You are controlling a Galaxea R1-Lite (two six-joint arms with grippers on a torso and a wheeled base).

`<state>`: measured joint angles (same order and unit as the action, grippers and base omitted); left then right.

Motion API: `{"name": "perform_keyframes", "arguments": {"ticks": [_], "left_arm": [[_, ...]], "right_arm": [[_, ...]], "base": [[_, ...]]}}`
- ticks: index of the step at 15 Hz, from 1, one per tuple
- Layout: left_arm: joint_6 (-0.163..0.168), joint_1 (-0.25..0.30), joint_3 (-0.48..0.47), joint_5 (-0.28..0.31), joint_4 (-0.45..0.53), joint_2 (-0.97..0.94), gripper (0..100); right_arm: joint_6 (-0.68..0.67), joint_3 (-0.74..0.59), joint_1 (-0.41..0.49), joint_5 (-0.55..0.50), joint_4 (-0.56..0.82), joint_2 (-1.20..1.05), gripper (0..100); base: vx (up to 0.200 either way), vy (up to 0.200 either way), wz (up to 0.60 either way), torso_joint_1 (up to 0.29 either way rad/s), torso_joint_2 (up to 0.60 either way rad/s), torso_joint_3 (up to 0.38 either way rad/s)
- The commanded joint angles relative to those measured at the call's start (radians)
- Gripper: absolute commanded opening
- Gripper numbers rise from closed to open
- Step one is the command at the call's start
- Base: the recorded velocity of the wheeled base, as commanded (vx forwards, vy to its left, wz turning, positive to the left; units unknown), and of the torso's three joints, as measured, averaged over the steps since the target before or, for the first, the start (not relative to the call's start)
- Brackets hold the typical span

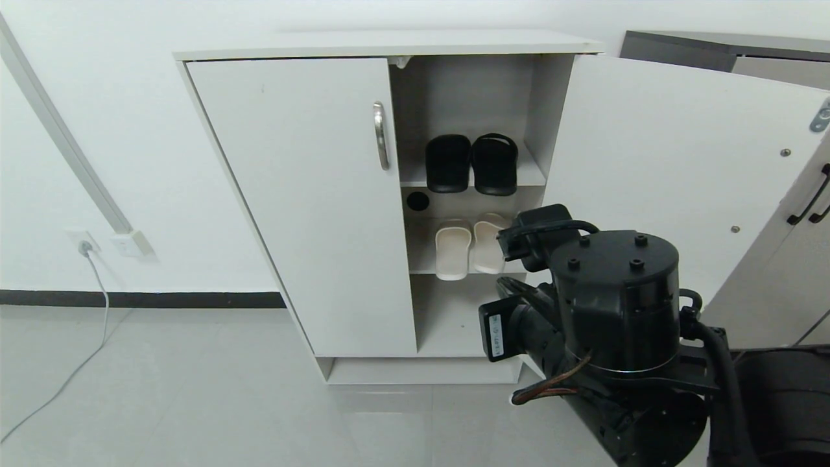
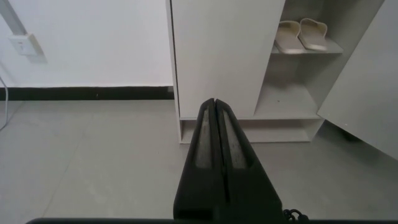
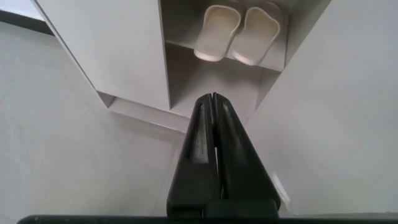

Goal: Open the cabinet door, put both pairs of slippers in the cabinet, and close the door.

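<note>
- Cabinet (image 1: pixel 389 44) stands against a white wall. It has 2 doors: left door (image 1: pixel 298 194) shut, right door (image 1: pixel 681 162) swung wide open.
- Black slippers (image 1: pixel 471 163): 1 pair, side by side on the upper shelf of the open side.
- Pale slippers (image 1: pixel 470 246): 1 pair, side by side on the middle shelf, directly below the black pair.
- Right gripper (image 3: pixel 214 99): fingers pressed together, nothing held. It sits low in front of the open side, facing the compartment under the pale slippers.
- Left gripper (image 2: pixel 214 104): fingers pressed together, nothing held. It is over the floor tiles (image 2: pixel 93 162), well back from the cabinet.
- Wall socket (image 1: pixel 84 245) with cable, left of the cabinet.
</note>
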<state>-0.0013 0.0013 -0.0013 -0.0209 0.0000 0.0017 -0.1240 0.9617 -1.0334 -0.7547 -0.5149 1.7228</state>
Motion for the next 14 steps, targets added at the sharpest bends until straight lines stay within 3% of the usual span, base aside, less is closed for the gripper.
{"name": "perform_keyframes", "arguments": {"ticks": [1, 6, 9, 14], "left_arm": [[0.000, 0.000, 0.000, -0.001, 0.000, 0.000, 0], [0.000, 0.000, 0.000, -0.001, 0.000, 0.000, 0], [0.000, 0.000, 0.000, 0.001, 0.000, 0.000, 0], [0.001, -0.001, 0.000, 0.001, 0.000, 0.000, 0]], "right_arm": [[0.000, 0.000, 0.001, 0.000, -0.001, 0.003, 0], [0.006, 0.000, 0.006, -0.002, -0.001, 0.003, 0], [0.011, 0.000, 0.007, 0.000, -0.001, 0.003, 0], [0.011, 0.000, 0.007, -0.002, -0.001, 0.003, 0]], "base": [[0.000, 0.000, 0.00, 0.000, 0.00, 0.000], [0.000, 0.000, 0.00, 0.000, -0.03, -0.039], [0.000, 0.000, 0.00, 0.014, -0.21, -0.328], [0.000, 0.000, 0.00, 0.068, -0.51, -0.356]]}}
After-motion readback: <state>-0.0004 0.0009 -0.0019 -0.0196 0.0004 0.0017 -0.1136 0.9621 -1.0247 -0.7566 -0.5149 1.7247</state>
